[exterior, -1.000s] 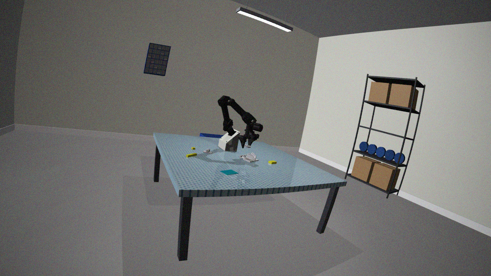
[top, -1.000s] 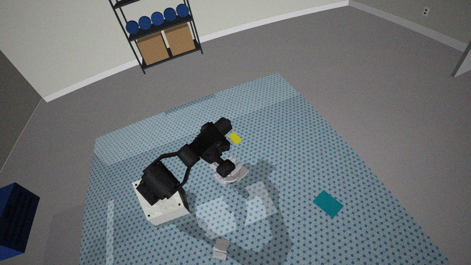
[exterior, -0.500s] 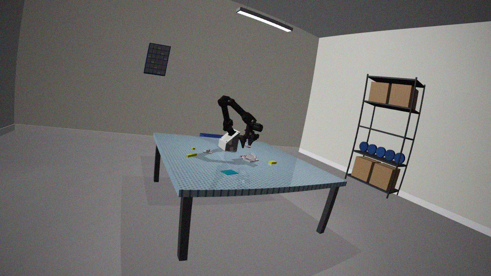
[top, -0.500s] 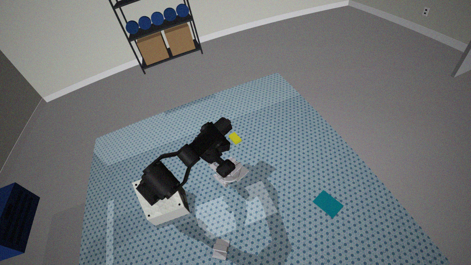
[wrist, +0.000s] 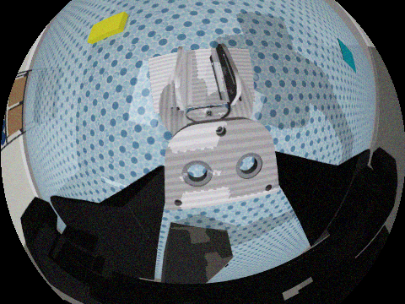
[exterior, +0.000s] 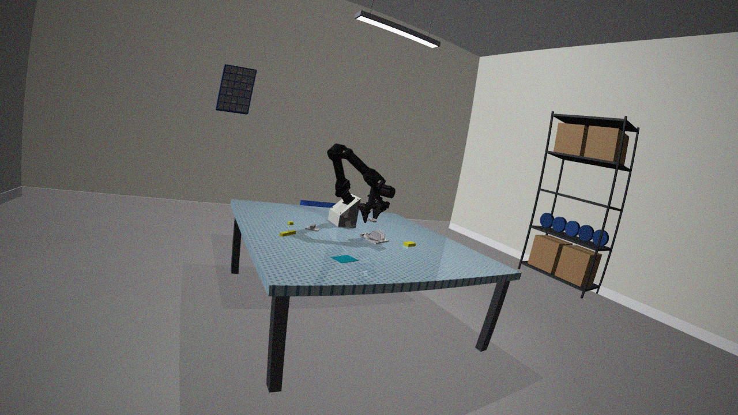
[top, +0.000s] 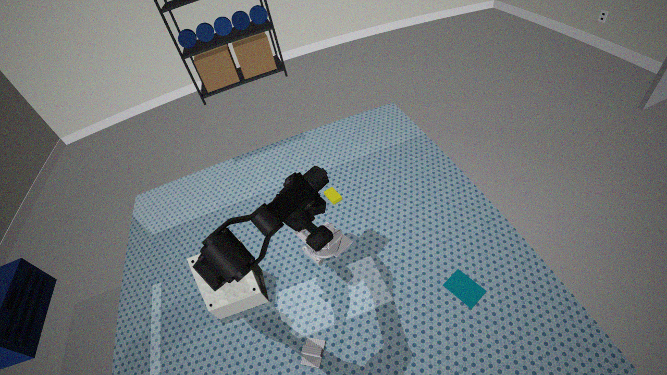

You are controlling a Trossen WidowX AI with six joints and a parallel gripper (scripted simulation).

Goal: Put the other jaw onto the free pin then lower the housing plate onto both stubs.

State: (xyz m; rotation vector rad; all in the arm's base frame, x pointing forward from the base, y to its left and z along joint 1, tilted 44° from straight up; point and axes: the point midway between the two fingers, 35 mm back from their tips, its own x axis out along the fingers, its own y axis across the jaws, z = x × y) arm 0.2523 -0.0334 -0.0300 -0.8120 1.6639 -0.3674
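My gripper is shut on the light grey housing plate, gripping it by its two side edges. The plate has two round holes and three small dark holes. It is held above the table, beside the base assembly. The base lies on the table, at the top centre of the wrist view beyond the plate. Two upright jaws stand side by side on it, a left jaw and a right jaw with a dark inner face. The held plate hides the pins, stubs and gear teeth.
A yellow block lies near the base. A teal pad lies farther out. A ridged grey piece and two more yellow blocks lie beyond the white arm mount.
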